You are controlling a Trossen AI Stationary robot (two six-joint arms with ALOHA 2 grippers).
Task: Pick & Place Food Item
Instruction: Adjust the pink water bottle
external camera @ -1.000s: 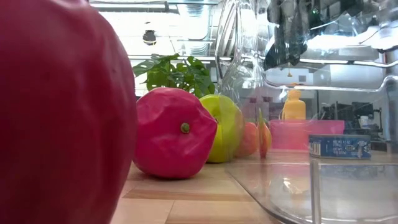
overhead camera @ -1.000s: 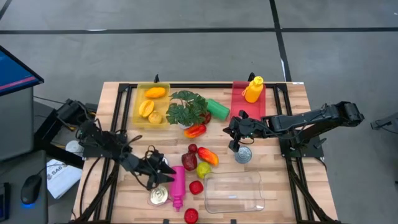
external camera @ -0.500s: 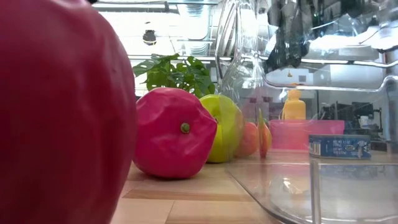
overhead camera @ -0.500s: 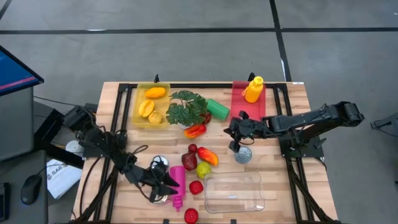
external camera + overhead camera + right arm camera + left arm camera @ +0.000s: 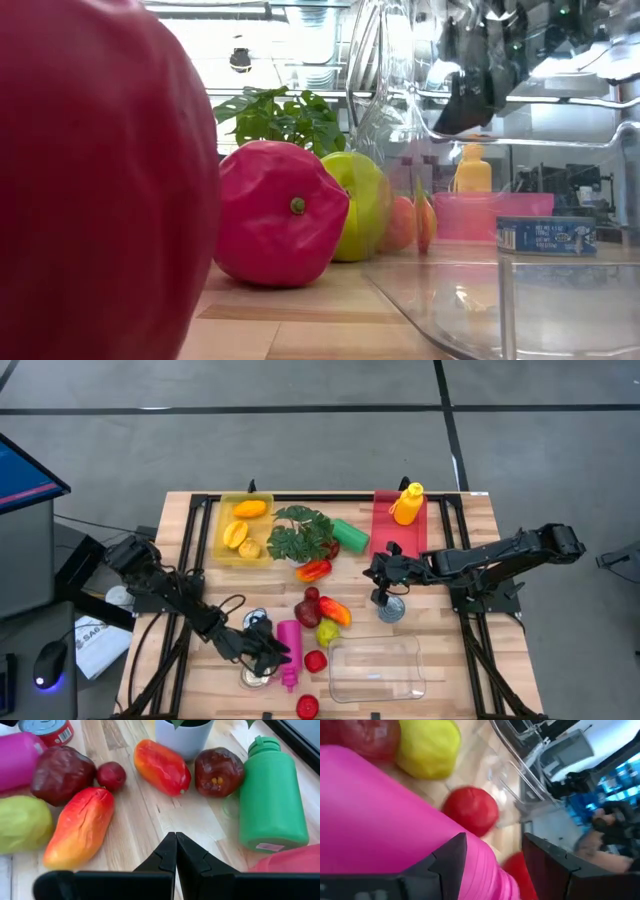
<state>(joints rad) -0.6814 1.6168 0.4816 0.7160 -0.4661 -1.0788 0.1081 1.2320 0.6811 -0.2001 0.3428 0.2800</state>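
Note:
A pink bottle (image 5: 288, 653) lies on the table near the front, its ribbed cap end (image 5: 492, 872) toward the near edge. My left gripper (image 5: 271, 657) is low at its left side, open, with that cap end between its fingers (image 5: 451, 856). A red tomato (image 5: 471, 811) and a yellow-green fruit (image 5: 427, 747) lie just beyond. My right gripper (image 5: 379, 596) hangs shut above the table beside a silver can (image 5: 391, 609); its wrist view shows an orange-red fruit (image 5: 80, 826), a red pepper (image 5: 161, 766) and a dark red fruit (image 5: 62, 774) ahead of it. My left gripper comes at the pink bottle nearly level from the table's left, its fingers across the bottle near the cap end (image 5: 492, 872). One finger shows in front of the bottle's side; whether it touches the bottle I cannot tell. The bottle lies flat on the table.
A clear plastic container (image 5: 375, 668) stands at the front right. A tin can (image 5: 255, 676) lies by the left gripper and another tomato (image 5: 307, 706) at the near edge. A yellow tray (image 5: 240, 530), a potted plant (image 5: 300, 535), a green bottle (image 5: 350, 535) and a red tray (image 5: 400, 520) stand farther back.
My left gripper has gone down and toward the table's right and near edges, up to the pink bottle, rolling its wrist as it went. The bottle has shifted slightly toward the table's far and right edges. My right gripper has sunk a little, still shut.

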